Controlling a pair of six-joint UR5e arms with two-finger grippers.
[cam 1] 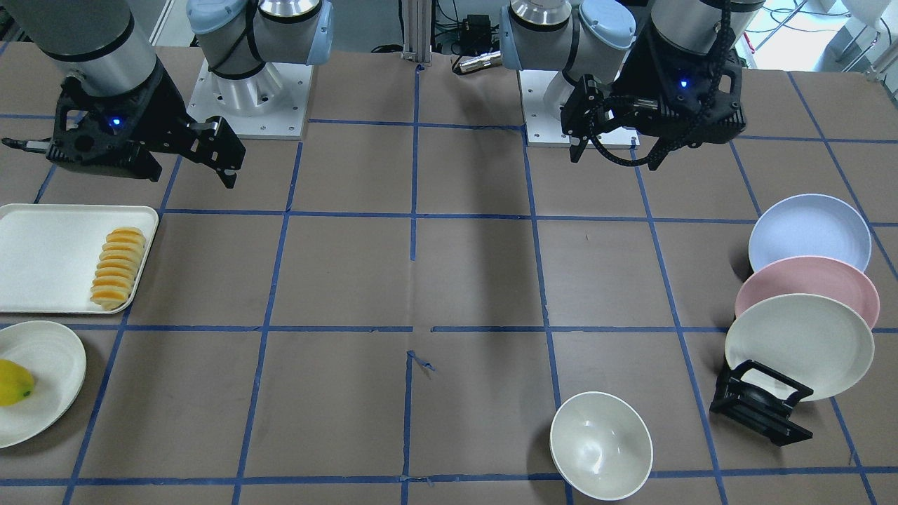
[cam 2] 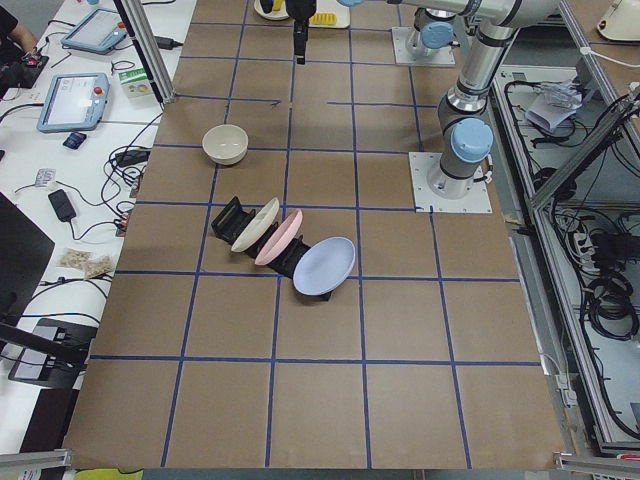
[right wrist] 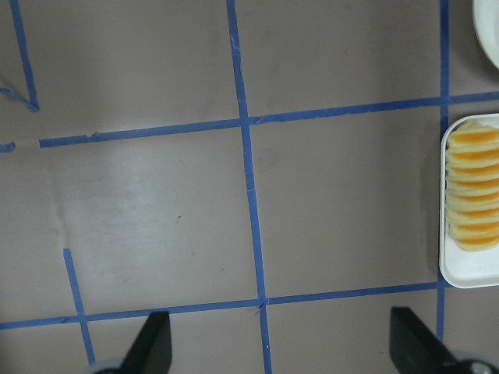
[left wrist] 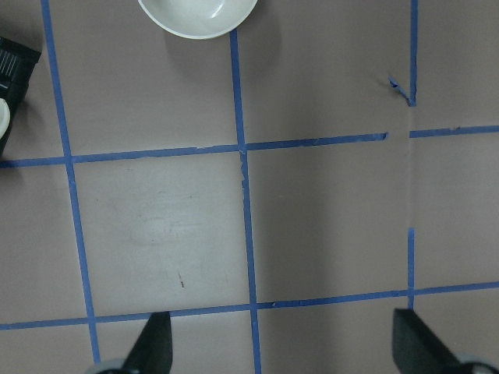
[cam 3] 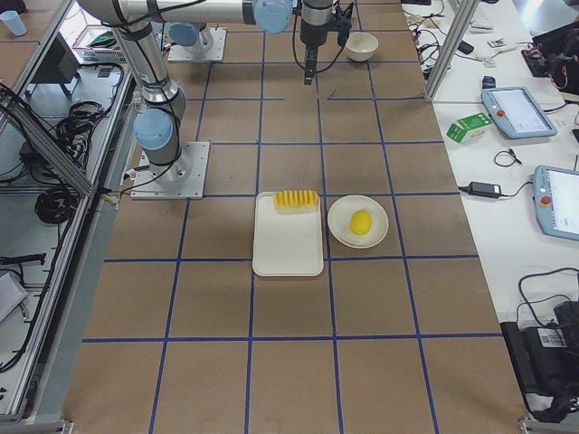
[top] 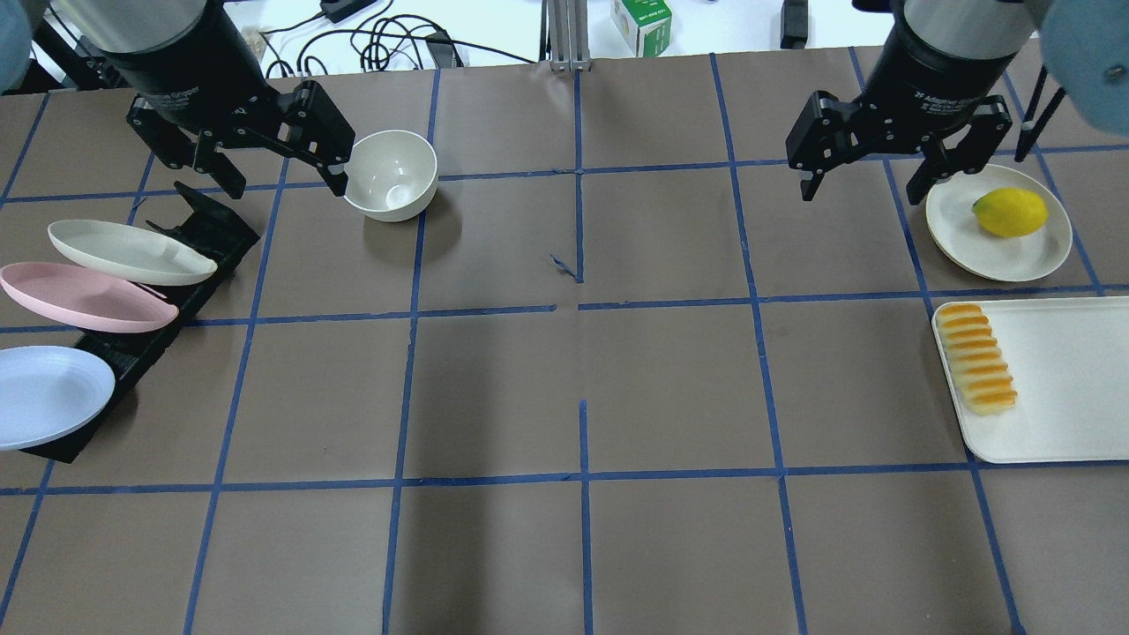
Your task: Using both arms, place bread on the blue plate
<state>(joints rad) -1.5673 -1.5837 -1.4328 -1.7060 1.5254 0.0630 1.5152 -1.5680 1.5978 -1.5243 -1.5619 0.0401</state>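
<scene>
The bread [top: 976, 370], a row of yellow-orange ridged slices, lies along the inner edge of a white tray [top: 1058, 388]; it also shows in the front view [cam 1: 116, 268] and the right wrist view [right wrist: 474, 201]. The blue plate [top: 44, 395] leans in a black rack [top: 207, 225] at the far left, nearest the robot; it also shows in the front view [cam 1: 809, 231]. My left gripper [top: 287, 190] hangs open and empty above the table beside a white bowl [top: 391, 174]. My right gripper [top: 871, 196] hangs open and empty, away from the bread.
A pink plate [top: 84, 297] and a cream plate [top: 128, 251] lean in the same rack. A yellow lemon [top: 1010, 212] sits on a cream plate [top: 997, 251] beyond the tray. Brown table with blue tape grid between the two sides.
</scene>
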